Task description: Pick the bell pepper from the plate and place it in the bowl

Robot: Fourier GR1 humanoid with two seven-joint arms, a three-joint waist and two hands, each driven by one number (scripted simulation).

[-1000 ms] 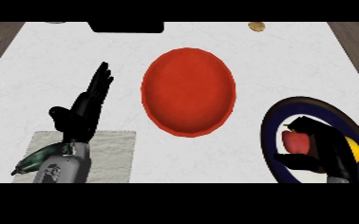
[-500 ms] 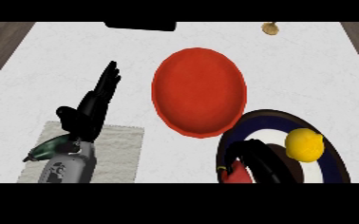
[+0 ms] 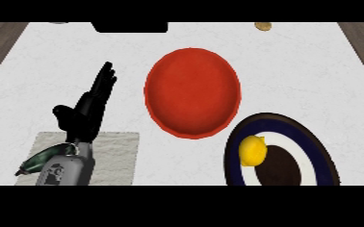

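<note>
The yellow lemon is sitting on the left side of the dark-rimmed plate, at the view's lower right, w/ the plate's near edge running out of the view. The red bowl is lying just up-left of the plate, their rims nearly touching or overlapping in view; can't tell which. So the carry is looking short: up and left from plate to bowl center. The left hand is resting at the view's left, fingers straight and close together, pointing up, holding nothing, well apart from the lemon w/ the bowl standing between them. The right hand isn't showing anywhere, so its state is unknown. The lemon is looking roundish, slightly taller than wide. A pale mat is lying under the left forearm. Open counter is spreading above the plate and right of the bowl, giving room to approach.
</note>
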